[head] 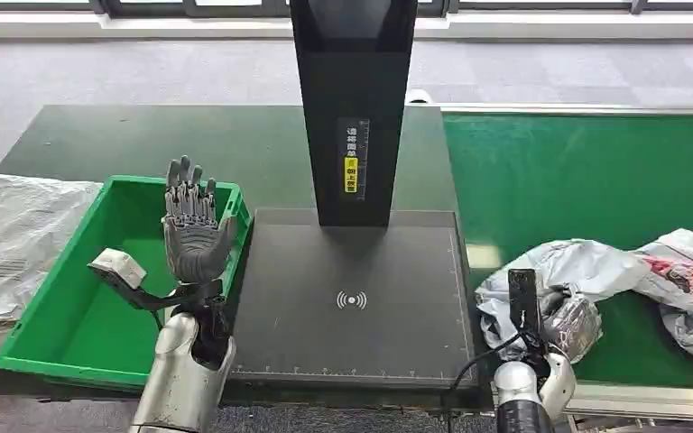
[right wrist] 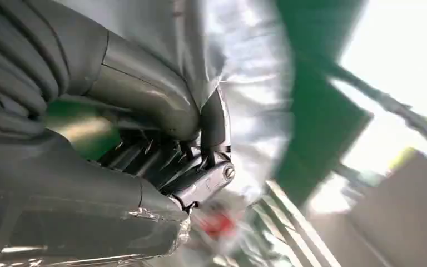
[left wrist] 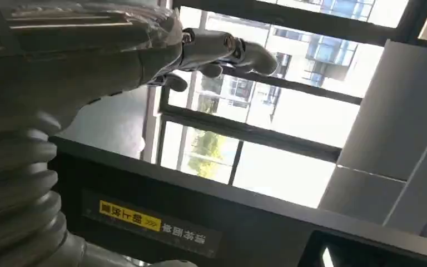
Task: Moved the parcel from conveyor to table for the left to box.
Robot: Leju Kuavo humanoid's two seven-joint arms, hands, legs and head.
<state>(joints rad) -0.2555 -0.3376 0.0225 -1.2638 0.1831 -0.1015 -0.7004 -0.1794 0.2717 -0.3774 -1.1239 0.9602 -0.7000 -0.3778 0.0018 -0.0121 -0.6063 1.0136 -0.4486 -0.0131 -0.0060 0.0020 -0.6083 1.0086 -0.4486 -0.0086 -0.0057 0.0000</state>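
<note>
While our right hand [head: 567, 322] is clamped on the crumpled grey plastic parcel [head: 586, 271] lying on the green conveyor belt [head: 586, 180], we should lift it clear before swinging to the dark scanner table [head: 352, 307], left hand [head: 194, 225] spread, empty.

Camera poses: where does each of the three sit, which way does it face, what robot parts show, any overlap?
Head view: high on the body, looking forward and down at the green bin, scanner plate and conveyor; shows the raised, spread left hand and the right hand on the grey parcel.
Left wrist view: behind the left hand, tilted up at windows and the black scanner post.
Right wrist view: behind the right hand, pressed against the parcel.
Shared: post's yellow label, parcel.
</note>
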